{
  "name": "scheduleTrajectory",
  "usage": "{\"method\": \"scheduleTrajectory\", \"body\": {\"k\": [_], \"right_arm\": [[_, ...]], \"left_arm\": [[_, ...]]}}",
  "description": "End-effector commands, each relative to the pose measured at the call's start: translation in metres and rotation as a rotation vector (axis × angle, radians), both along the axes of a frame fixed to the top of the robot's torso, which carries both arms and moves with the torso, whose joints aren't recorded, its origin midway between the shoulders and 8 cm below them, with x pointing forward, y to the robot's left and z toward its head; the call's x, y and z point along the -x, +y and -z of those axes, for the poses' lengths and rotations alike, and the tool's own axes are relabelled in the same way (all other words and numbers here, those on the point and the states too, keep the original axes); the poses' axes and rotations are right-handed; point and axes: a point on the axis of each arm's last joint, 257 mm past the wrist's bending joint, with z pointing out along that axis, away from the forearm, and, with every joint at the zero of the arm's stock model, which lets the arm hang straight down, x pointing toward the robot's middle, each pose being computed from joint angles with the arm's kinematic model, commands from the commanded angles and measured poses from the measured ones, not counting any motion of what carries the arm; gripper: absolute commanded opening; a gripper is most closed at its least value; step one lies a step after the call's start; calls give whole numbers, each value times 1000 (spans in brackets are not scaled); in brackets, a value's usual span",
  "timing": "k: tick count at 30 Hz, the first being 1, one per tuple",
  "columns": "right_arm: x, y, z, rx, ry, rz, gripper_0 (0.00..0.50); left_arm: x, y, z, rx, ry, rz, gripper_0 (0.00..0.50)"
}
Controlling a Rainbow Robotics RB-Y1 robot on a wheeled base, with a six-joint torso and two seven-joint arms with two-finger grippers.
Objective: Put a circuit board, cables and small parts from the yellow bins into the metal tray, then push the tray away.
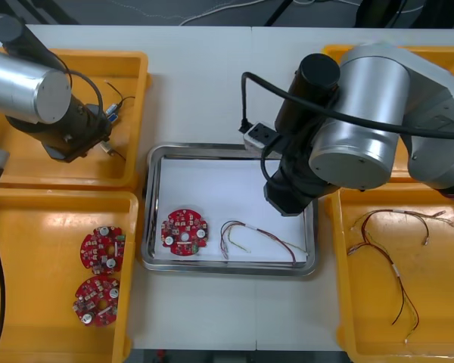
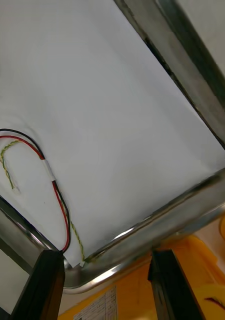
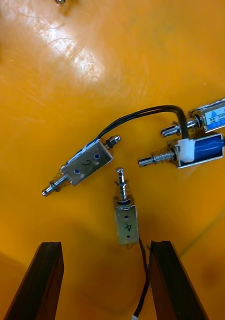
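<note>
Seemingly the small-parts step is in hand: the metal tray (image 1: 212, 185) at the frame's centre already holds a circuit board (image 1: 184, 232) at its lower left and a red and yellow cable (image 1: 257, 238) beside it, but no metal part. The left gripper (image 3: 106, 246) hangs over the yellow bin (image 1: 68, 170) at upper left, fingers wide apart and holding nothing. A small metal part (image 3: 126, 225) marked 4 lies just ahead of the gap between them. The next move likely calls for a straight descent and a close across that part's body. Its thin black lead (image 3: 144, 280) trails close to one finger and could snag, and two more parts (image 3: 85, 167) lie near enough to be nudged. The right gripper (image 2: 106, 255), also spread and empty, hovers over the tray's corner near the cable's end. That arm covers the tray's right side, so a drop may need the open left half
</note>
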Motion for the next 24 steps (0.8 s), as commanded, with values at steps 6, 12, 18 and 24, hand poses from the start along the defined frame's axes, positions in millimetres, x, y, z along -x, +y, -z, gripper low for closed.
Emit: {"method": "scheduleTrajectory", "body": {"k": [6,12,18,24], "right_arm": [[-17,-46,-49,-87,-77,288,500],[-21,-80,-63,-110,-87,485,500],[-20,-103,-74,-146,-58,638,500],[-22,-117,-84,-208,-17,758,500]], "left_arm": [[-25,-16,-25,19,-35,-14,500],[-25,-11,-21,23,-22,-42,500],[-24,-14,-8,18,11,-60,500],[-22,-22,-5,30,35,-64,500]]}}
